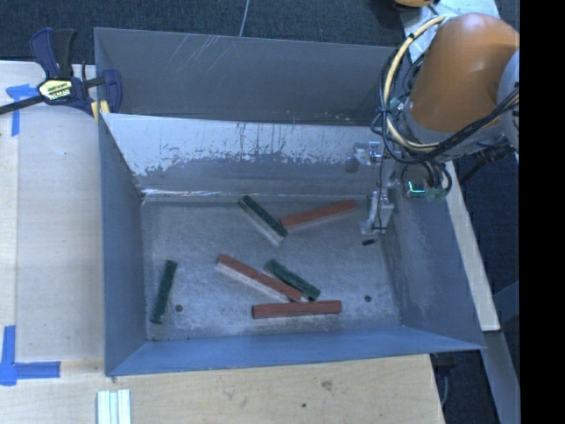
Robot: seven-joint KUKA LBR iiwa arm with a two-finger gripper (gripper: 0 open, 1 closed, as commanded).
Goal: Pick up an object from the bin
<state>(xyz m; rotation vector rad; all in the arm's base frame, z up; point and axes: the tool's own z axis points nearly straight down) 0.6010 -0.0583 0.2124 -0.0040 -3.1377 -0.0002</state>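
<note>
My gripper (378, 220) hangs at the right side of the bin, its thin fingers pointing down just above the floor, nothing between them. Immediately to its left lies a reddish-brown flat stick (320, 215), its right end close to the fingertips. A dark green stick (263, 216) with a pale underside lies crossed against the brown stick's left end.
Toward the front of the bin lie a brown and pale stick (256, 278), a dark green stick (293, 279) and another brown stick (296, 308) in a loose cluster. A lone dark green stick (163, 291) rests at the left. The right wall is close behind the gripper.
</note>
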